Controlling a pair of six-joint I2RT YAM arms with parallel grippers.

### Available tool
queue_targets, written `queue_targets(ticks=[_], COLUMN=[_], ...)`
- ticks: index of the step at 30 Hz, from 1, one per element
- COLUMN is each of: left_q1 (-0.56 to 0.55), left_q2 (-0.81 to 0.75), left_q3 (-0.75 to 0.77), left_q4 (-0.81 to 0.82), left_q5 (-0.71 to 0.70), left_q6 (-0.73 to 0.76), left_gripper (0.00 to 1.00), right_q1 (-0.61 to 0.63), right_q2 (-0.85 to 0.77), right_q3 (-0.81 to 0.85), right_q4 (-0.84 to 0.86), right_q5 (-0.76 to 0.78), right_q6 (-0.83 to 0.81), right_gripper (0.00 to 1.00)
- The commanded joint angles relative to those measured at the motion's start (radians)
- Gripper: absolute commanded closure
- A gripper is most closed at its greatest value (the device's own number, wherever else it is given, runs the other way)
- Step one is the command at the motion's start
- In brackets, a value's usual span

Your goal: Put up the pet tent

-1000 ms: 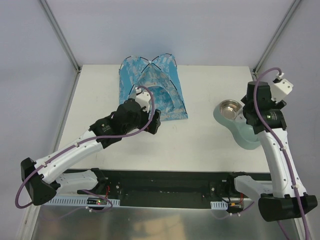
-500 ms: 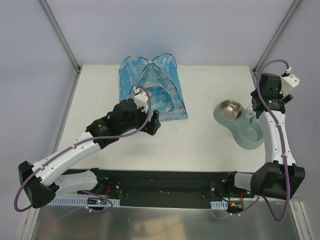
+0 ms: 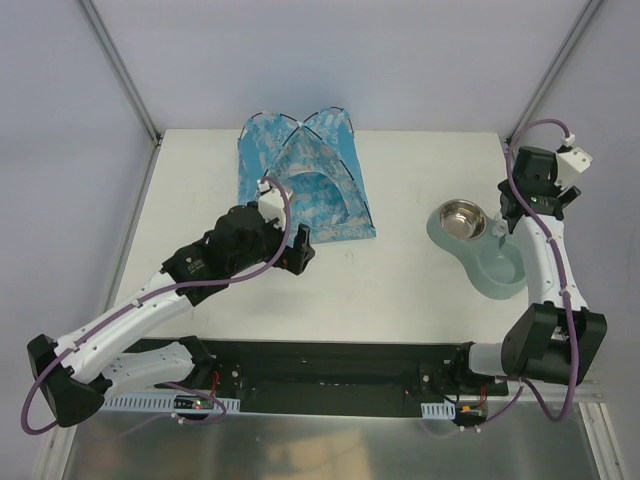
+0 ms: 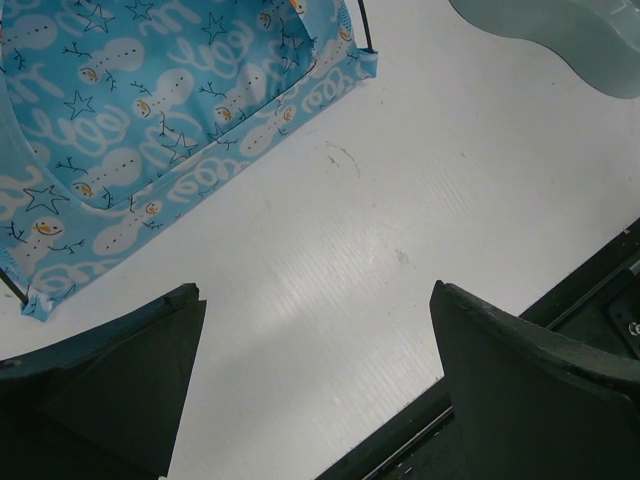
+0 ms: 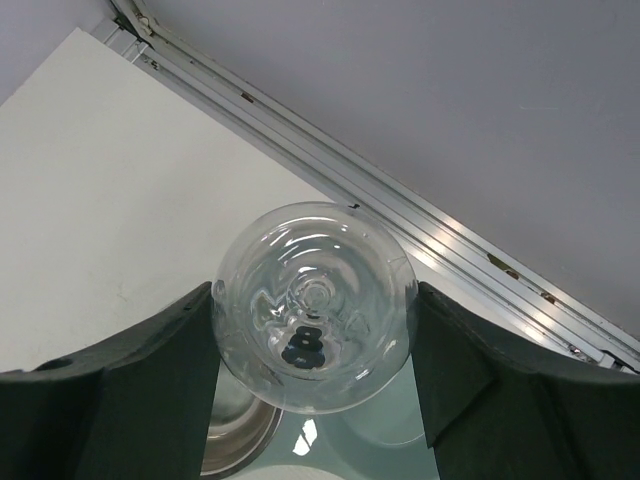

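Judging by the overhead view, the pet tent [image 3: 300, 180] looks set up: it stands as a dome toward the far side of the table [image 3: 400, 290], left of centre, with its two dark poles crossing at the top and the arched doorway facing the arms. Little seems left for the tent itself, though I cannot tell whether every pole end sits in its corner. The left gripper [image 3: 296, 252] hovers just in front of the tent's near edge, jaws wide apart and holding nothing. The right gripper [image 3: 503, 215] is well apart from the tent, near the right edge above a pale green feeder [image 3: 490, 268] with a steel bowl [image 3: 460, 215]. Its jaws press on both sides of a clear bottle [image 5: 313, 305] that appears to stand upright on the feeder, so only the release seems left there

The left wrist view shows what the overhead one cannot: the print is snowmen, stars and loops, a thin pole runs down into a near corner, and the fabric edge lies flat on the table. The right wrist view shows the bottle's round end between the jaws, which the arm partly hides from above. Only the overhead view shows the whole dome and both arms at once
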Motion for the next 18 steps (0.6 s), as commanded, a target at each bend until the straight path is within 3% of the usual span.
queue_targets(ticks=[1, 18], left_q1=[0.011, 0.019], left_q2=[-0.029, -0.067], left_q3=[-0.014, -0.040], left_q4=[0.028, 0.021], left_q5=[0.019, 0.010], left_q6=[-0.009, -0.016], left_gripper=[0.01, 0.01], right_q1=[-0.011, -0.024], right_q2=[0.005, 0.059], right_q3=[0.001, -0.082], right_q4=[0.068, 0.174], right_q5=[0.056, 0.033], right_q6=[-0.015, -0.031], right_gripper=[0.58, 0.58])
